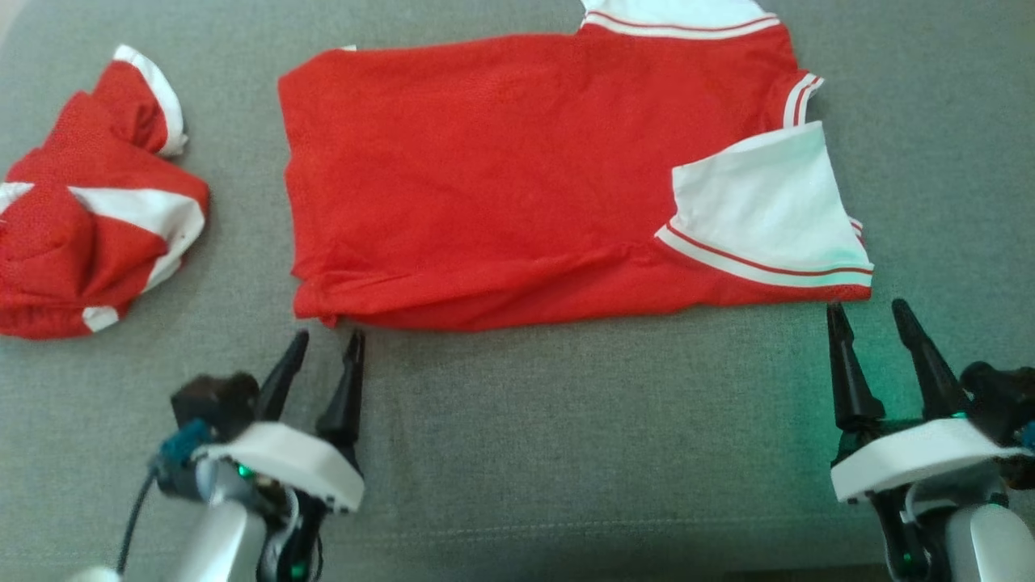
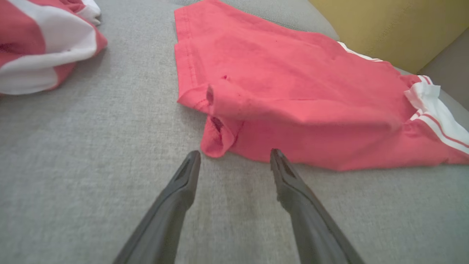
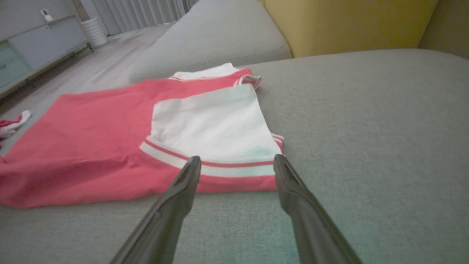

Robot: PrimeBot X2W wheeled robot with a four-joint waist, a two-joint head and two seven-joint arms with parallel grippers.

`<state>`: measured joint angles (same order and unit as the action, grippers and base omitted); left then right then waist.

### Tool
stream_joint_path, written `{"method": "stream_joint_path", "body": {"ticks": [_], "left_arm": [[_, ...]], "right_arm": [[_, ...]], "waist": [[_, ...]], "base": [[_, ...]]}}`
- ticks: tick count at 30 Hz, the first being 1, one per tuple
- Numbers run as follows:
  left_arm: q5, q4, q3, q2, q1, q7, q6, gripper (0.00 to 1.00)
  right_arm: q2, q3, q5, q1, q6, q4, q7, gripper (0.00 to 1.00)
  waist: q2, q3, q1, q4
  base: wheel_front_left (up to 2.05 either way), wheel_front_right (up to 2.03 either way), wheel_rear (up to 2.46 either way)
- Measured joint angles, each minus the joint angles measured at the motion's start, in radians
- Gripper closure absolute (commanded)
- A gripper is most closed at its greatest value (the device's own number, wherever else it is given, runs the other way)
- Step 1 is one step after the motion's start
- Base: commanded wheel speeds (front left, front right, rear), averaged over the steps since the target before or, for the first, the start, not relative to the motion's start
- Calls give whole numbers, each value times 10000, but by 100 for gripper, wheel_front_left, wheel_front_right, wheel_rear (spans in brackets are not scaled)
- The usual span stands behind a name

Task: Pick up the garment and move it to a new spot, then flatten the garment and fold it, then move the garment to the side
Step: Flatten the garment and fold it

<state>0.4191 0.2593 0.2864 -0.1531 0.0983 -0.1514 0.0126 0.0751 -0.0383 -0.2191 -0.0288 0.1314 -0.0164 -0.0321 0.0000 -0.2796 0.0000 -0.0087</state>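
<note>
A red mesh jersey [image 1: 501, 178] with white sleeves and striped trim lies flat on a grey woven fabric sofa cushion [image 1: 582, 453]. It is spread sideways in the head view, its hem towards the robot's left and its shoulders towards the right. One white sleeve [image 1: 760, 210], edged with a red and white striped cuff, is folded over onto the red body at the near right corner. At the near left corner the hem [image 2: 218, 141] is curled and slightly bunched.

The left gripper [image 1: 330, 335] sits low at the near left, its two dark fingers spread apart and holding nothing. Its tips stop just short of the curled hem corner. In the left wrist view, the same gripper [image 2: 235, 152] points at that corner of the jersey [image 2: 293, 99], with grey cushion beneath the fingers.

The right gripper [image 1: 866, 307] sits at the near right, fingers also spread apart and empty. Its tips are just beside the near edge of the jersey, below the striped cuff. In the right wrist view, this gripper [image 3: 237, 157] frames the cuff of the folded sleeve [image 3: 212, 124]; whether the tips touch the cloth cannot be told.

A second, crumpled red and white garment [image 1: 89, 210] lies in a heap well apart, at the far left of the cushion. A mustard yellow back cushion [image 3: 348, 25] rises behind the seat.
</note>
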Motion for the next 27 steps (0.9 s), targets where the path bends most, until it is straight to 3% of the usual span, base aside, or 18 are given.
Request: {"method": "stream_joint_path", "body": {"ticks": [20, 22, 23, 24, 25, 27], "left_arm": [[1016, 1584, -144, 56, 1771, 284, 692, 0], [1114, 1580, -121, 46, 1795, 389, 771, 72], [1133, 1578, -121, 31, 1818, 401, 798, 100], [1172, 1582, -121, 4, 1846, 453, 844, 100], [1210, 1593, -113, -23, 1898, 541, 846, 100], [1208, 1569, -71, -44, 1936, 616, 874, 100]], "right_arm": [[297, -499, -813, 1760, 0, 1950, -1110, 0], [297, -560, -938, 1966, 0, 2107, -1264, 0], [299, -571, -1062, 2092, 0, 2226, -1419, 28], [311, -558, -1160, 2197, 0, 2311, -1507, 28], [311, -560, -1271, 2295, 0, 2360, -1528, 100], [336, -545, -1452, 2450, 0, 2406, -1605, 100]], "waist": [[0, -897, 0, 44], [0, -941, 0, 51], [0, -960, 0, 55], [0, -974, 0, 59], [0, -982, 0, 72], [0, -989, 0, 111]], "base": [[0, 0, 0], [0, 0, 0], [0, 0, 0], [0, 0, 0], [0, 0, 0], [0, 0, 0]]}}
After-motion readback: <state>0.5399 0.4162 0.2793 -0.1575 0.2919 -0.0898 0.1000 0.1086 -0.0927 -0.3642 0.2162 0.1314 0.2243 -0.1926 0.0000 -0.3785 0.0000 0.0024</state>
